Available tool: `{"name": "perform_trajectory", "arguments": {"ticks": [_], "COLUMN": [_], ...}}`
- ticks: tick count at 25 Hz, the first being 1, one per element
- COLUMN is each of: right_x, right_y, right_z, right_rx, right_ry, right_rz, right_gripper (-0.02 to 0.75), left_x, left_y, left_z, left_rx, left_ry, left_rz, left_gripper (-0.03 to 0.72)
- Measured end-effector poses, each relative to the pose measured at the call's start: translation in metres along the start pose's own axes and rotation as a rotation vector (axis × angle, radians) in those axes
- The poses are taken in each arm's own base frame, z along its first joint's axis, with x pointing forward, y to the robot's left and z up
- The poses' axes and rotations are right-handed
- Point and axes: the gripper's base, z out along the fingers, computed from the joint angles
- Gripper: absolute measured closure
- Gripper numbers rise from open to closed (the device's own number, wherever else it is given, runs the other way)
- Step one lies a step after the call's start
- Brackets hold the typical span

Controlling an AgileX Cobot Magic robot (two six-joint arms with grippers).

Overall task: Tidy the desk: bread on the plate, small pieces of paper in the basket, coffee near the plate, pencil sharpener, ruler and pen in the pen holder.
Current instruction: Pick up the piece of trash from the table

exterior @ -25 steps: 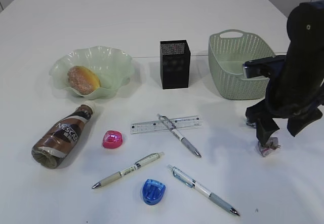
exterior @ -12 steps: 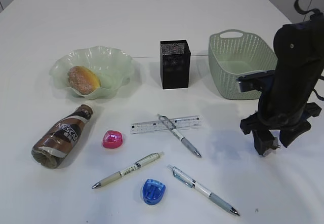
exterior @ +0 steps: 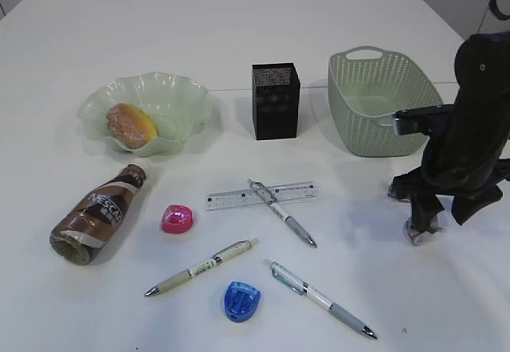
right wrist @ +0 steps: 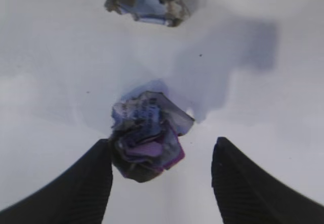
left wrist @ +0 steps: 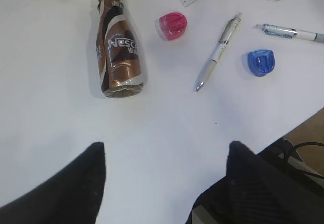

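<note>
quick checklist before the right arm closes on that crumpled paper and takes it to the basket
1. Right gripper open: ok, its fingers stand apart.
2. Crumpled paper between the fingers: not ok, it sits hard against the left finger, off centre.
3. Second paper ball out of the grip: ok, it lies well beyond.
4. Gripper low enough: cannot tell, contact with the table is not visible.
5. Basket free to receive: ok, open top, nothing visible inside.
6. Left gripper clear: ok, open over the bottle side, far away.
</note>
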Motion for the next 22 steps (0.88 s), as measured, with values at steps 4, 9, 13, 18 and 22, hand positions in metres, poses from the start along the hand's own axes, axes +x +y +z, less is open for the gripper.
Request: {"name": "perform_trajectory", "arguments": {"ticks": [4,9,13,18,22], "right_x": [-0.001,-0.001,-0.002,-0.004,-0.005], "right_y": [0.004,0.005,0.006,0.006,0.006], "right_z": [0.005,0.009,0.015,0.022,0.022], "right_rx": [-0.055,-0.063,-0.065,-0.064,-0.064], "right_ry": [0.006,0.015,0.023,0.032,0.019], "right_rz": [0.006,0.008,0.008,0.009,0.007], "right_gripper": [0.250,0.250,0.250,0.250,0.314], "left_x": [0.000,0.000,0.000,0.000,0.000], "left_y": [0.000,0.000,0.000,0.000,0.000], "left_z": [0.000,0.000,0.000,0.000,0.000], "left_rx": [-0.003,-0.005,-0.005,-0.005,-0.005], "left_ry": [0.000,0.001,0.001,0.001,0.001], "left_rz": [0.001,0.003,0.003,0.003,0.003], "left_gripper": [0.162,0.162,0.162,0.162,0.162]}}
